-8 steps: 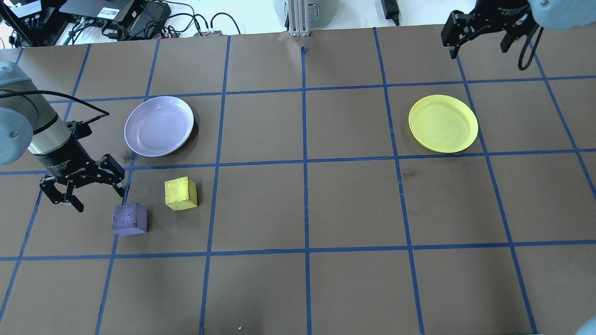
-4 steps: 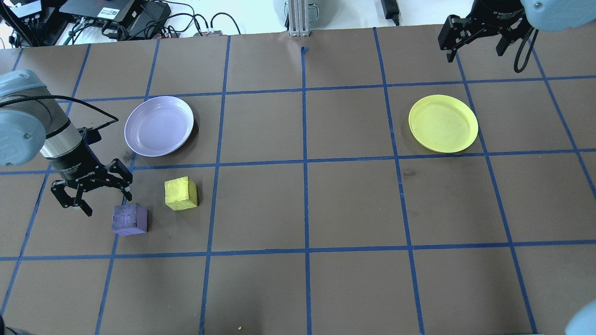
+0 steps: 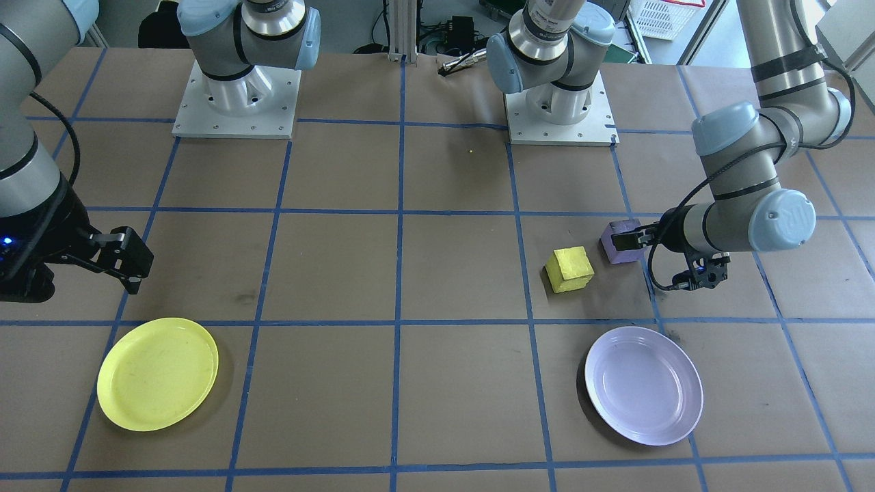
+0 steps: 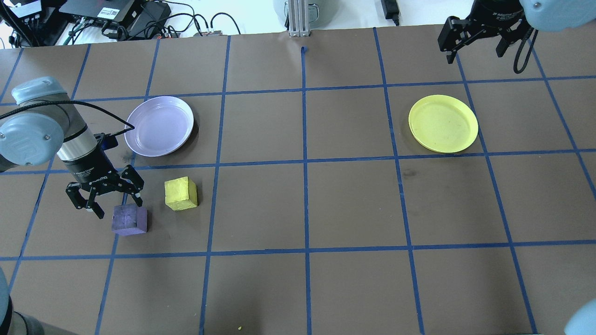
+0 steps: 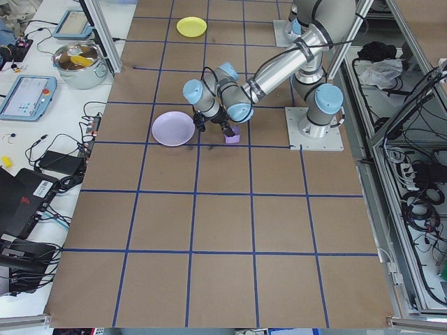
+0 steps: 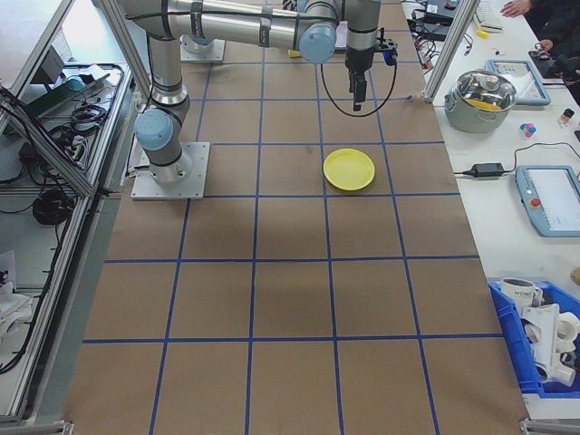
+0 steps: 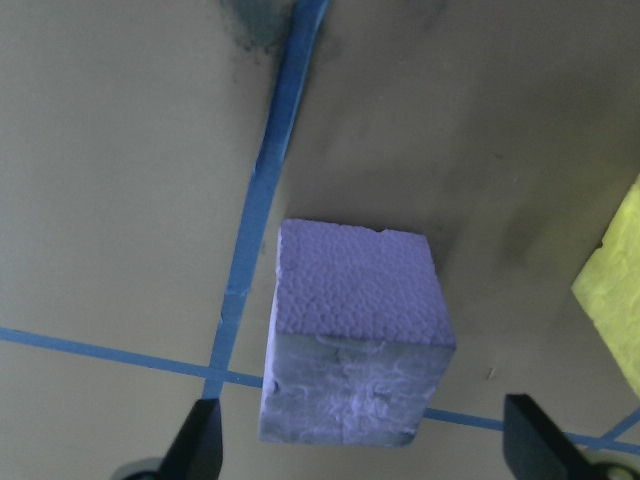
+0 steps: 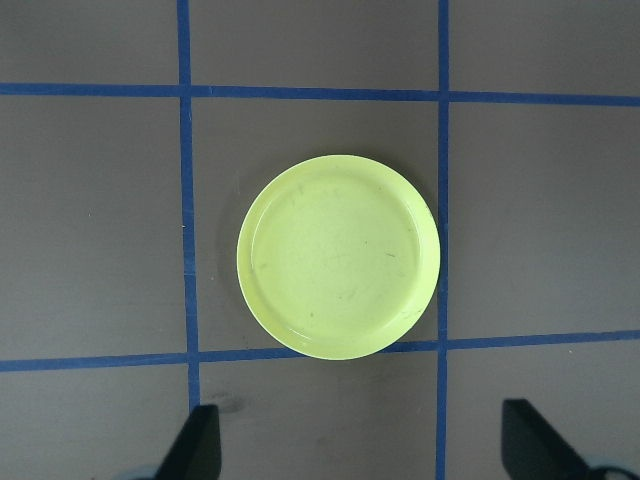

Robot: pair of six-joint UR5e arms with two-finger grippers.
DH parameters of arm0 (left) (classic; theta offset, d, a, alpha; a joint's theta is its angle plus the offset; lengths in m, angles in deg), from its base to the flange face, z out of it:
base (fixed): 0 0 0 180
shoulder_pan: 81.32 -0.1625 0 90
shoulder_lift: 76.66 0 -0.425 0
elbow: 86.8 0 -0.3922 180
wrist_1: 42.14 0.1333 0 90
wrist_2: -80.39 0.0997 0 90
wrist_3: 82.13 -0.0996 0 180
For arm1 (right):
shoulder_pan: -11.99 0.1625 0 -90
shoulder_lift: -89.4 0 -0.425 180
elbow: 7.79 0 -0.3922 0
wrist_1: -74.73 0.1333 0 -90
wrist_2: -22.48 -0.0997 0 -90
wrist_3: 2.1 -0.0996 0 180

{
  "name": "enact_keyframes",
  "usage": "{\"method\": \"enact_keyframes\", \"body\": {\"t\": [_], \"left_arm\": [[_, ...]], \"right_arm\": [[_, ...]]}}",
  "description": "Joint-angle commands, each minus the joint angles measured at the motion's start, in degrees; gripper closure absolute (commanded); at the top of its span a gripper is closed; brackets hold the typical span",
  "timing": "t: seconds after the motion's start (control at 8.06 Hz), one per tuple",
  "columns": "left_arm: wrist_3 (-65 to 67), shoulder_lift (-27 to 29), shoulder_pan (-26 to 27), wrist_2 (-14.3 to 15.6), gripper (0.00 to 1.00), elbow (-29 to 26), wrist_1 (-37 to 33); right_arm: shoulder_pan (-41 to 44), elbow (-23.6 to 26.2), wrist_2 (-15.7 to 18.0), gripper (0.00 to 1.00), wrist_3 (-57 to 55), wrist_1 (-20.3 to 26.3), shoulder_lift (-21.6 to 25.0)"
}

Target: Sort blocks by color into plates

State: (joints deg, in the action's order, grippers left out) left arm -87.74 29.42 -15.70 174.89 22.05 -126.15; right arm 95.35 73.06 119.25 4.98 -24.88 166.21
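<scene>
You have the left gripper point(image 4: 117, 210) hanging just over the purple block point(image 4: 129, 220), tilted, with its fingers spread wide and nothing between them. In the left wrist view the purple block point(image 7: 352, 335) sits on the brown desk point(image 4: 354, 204) between and ahead of the two dark fingertips point(image 7: 197, 440), neither of which touches it. One edge of the block lies beside a blue tape line point(image 7: 258, 200), and the corner of the yellow block point(image 7: 615, 290) shows at the right edge of that view.

From overhead you see the yellow block point(image 4: 180, 193) resting on the desk just beside the purple one, the two close but apart, both in the same taped square. The lavender plate point(image 4: 159, 125) lies near them, one square farther from the robot, with nothing in it. The cable of the left arm passes over the plate's near rim in that view.

The yellow plate point(image 4: 443, 123) lies well apart from the blocks, on the robot's right side of the desk, also holding nothing. Your right gripper point(image 4: 475, 49) hangs high beyond the far side of that plate, fingers spread and holding nothing. The right wrist view looks straight down on the yellow plate point(image 8: 338, 257), which sits inside one taped square with its edge close to two tape lines.

In the front-facing view the left gripper point(image 3: 625, 240) reaches the purple block point(image 3: 621, 251) from the side, and the yellow block point(image 3: 570, 269) stands just to the left of that block.
</scene>
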Motion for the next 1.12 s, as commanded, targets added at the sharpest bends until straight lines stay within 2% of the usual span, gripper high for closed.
{"method": "enact_keyframes", "body": {"t": [0.0, 0.37, 0.5, 0.62, 0.74, 0.99], "left_arm": [[-1.42, 0.87, 0.12, 0.16, 0.00, 0.13, 0.25], [-1.33, 1.49, 0.12, 0.08, 0.00, 0.22, 0.87], [-1.33, 1.58, 0.12, -0.01, 0.05, 0.22, 0.87], [-1.51, 1.92, 0.03, 0.08, 0.38, 0.30, 0.78], [-1.77, 2.71, 0.03, -0.01, 0.46, 0.30, 0.87], [-2.65, 2.89, -0.40, -0.10, 0.49, 0.30, 0.87]], "right_arm": [[0.04, 0.01, -0.44, 0.00, 0.65, 0.47, 0.19], [-0.05, 0.01, -0.35, 0.00, 5.23, -0.23, 0.10], [-0.05, 0.01, -0.53, 0.00, 5.32, -0.32, 0.10], [-0.05, 0.09, -2.27, 0.00, 5.32, 0.11, 0.10], [-0.05, 0.10, -2.28, 0.00, 5.32, 0.46, 0.01], [-0.05, 0.10, -2.37, 0.00, 5.32, 0.38, 0.01]]}}
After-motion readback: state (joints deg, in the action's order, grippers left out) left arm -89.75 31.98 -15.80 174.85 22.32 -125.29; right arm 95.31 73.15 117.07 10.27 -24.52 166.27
